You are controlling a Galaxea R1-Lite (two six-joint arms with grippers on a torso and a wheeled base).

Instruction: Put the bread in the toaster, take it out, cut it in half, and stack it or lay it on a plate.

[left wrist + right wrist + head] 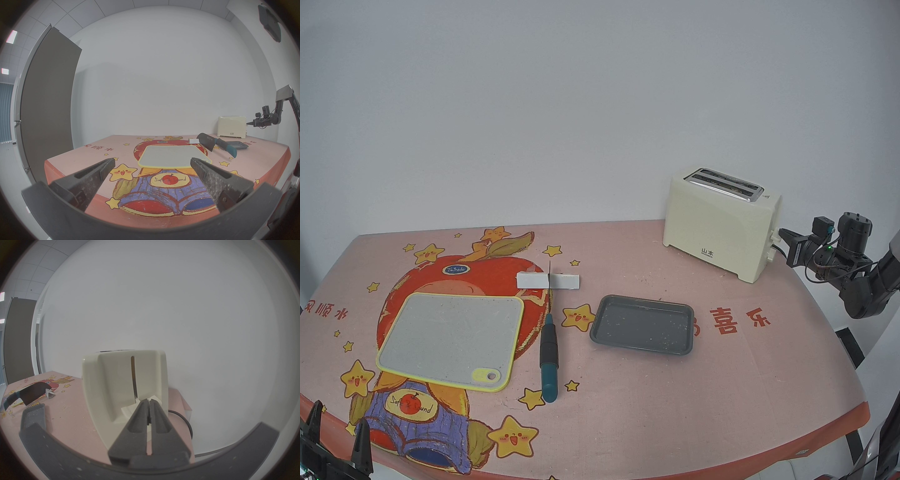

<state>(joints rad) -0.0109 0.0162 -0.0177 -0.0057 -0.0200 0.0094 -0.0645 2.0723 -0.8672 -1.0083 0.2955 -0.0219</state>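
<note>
A cream toaster (719, 231) stands at the back right of the table. Whether bread sits in its top slots (725, 183) I cannot tell. My right gripper (784, 239) is shut at the toaster's end face, and its tips (149, 403) rest against the white lever (129, 410) low in the slot. My left gripper (337, 431) hangs open off the front left edge of the table with nothing between its fingers (93, 176). The grey cutting board (450, 340) lies at the left, and a dark tray (642, 325) lies empty at the middle.
A knife with a black and teal handle (549, 356) lies between board and tray, its blade set edge-down in a white holder (565, 281). A black cord (182, 421) runs behind the toaster. The cloth's front right is bare.
</note>
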